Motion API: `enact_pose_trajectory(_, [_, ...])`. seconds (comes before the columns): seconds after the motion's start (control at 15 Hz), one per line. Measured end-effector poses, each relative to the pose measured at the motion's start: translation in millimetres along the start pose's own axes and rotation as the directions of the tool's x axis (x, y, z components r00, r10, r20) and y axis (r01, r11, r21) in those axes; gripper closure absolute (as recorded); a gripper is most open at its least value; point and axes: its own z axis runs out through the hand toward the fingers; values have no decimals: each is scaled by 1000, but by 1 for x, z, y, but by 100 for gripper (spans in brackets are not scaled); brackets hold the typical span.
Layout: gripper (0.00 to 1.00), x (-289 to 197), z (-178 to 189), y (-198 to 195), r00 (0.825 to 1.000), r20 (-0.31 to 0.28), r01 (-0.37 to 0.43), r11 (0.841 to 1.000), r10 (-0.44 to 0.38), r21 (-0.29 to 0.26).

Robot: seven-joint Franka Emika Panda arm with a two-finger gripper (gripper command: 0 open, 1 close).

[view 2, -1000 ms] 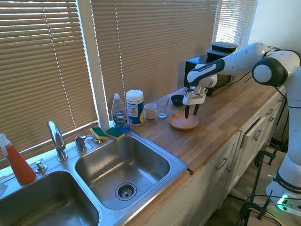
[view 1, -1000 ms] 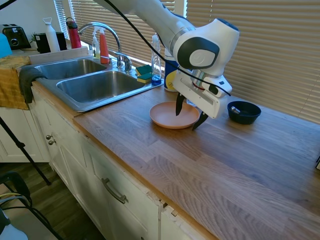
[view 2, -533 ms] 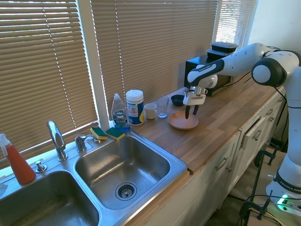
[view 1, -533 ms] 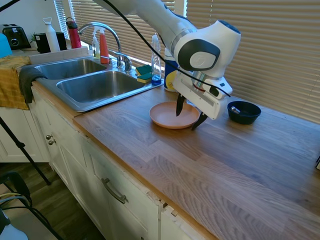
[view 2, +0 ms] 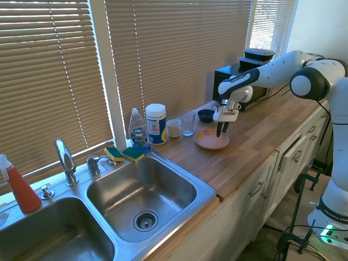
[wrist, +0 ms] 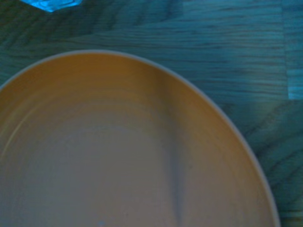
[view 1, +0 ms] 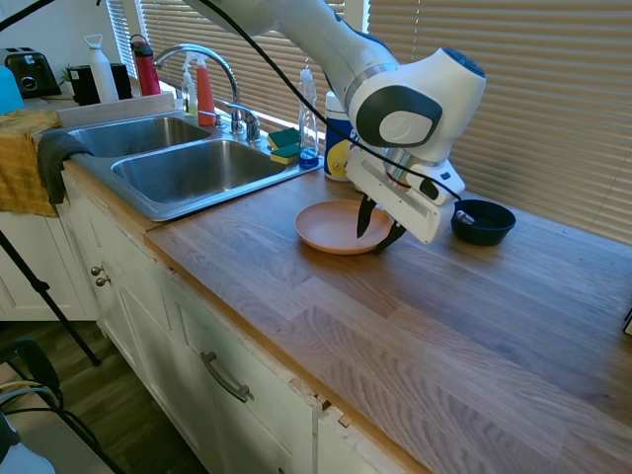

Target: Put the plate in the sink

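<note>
The peach-orange plate (view 1: 331, 227) (view 2: 209, 141) lies flat on the wooden counter, right of the sink (view 1: 148, 202) (view 2: 209, 190). My gripper (view 1: 379, 228) (view 2: 222, 130) is down at the plate's edge on the side away from the sink. It is open: one dark finger stands inside the plate and the other just outside its rim, with a gap still between them. The wrist view is filled by the plate (wrist: 118, 151) from close above, with counter wood beyond its rim.
A dark blue bowl (view 1: 482, 220) (view 2: 205, 115) sits just behind the gripper. A glass (view 2: 188, 123), a cup (view 2: 174, 128), a wipes canister (view 2: 156, 124), a soap bottle (view 2: 138, 130) and sponges (view 2: 124, 154) line the window side. The faucet (view 1: 202, 54) stands behind the basins.
The gripper has sunk lower onto the plate's far edge and shifted slightly away from the sink. Its fingers have come closer together. The plate has not moved.
</note>
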Motion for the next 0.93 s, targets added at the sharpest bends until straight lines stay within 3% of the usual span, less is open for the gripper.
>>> enact_pose_trajectory(0.93, [100,12,-6,13,995,87,46,992,-57,117])
